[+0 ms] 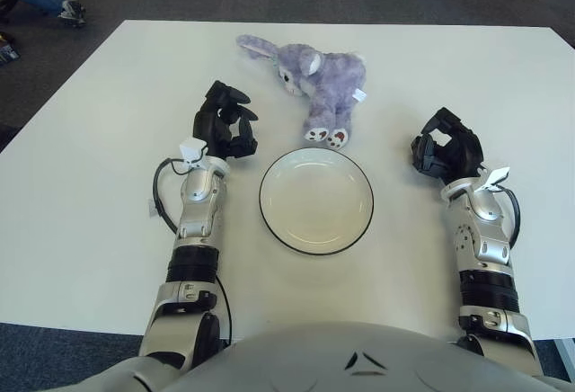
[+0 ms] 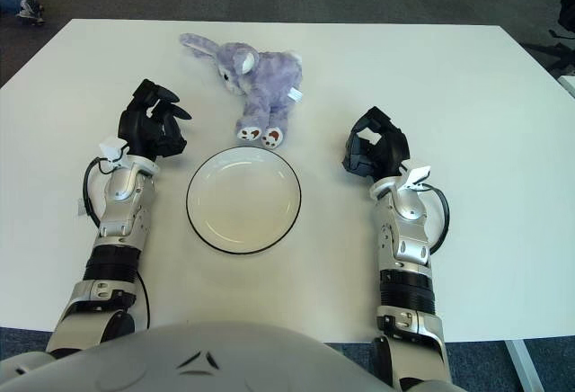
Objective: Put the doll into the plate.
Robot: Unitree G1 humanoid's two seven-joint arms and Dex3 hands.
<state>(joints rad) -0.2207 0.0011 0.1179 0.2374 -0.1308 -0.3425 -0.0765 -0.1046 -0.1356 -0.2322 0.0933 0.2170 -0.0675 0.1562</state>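
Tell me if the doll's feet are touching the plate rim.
Apart. In the left eye view a thin strip of white table shows between the doll's feet and the plate's black rim; the right eye view shows the same gap.

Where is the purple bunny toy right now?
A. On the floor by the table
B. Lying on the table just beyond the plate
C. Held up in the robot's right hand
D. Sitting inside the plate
B: the doll lies on the white table just past the far rim of the plate, which holds nothing, and neither the left hand nor the right hand touches it.
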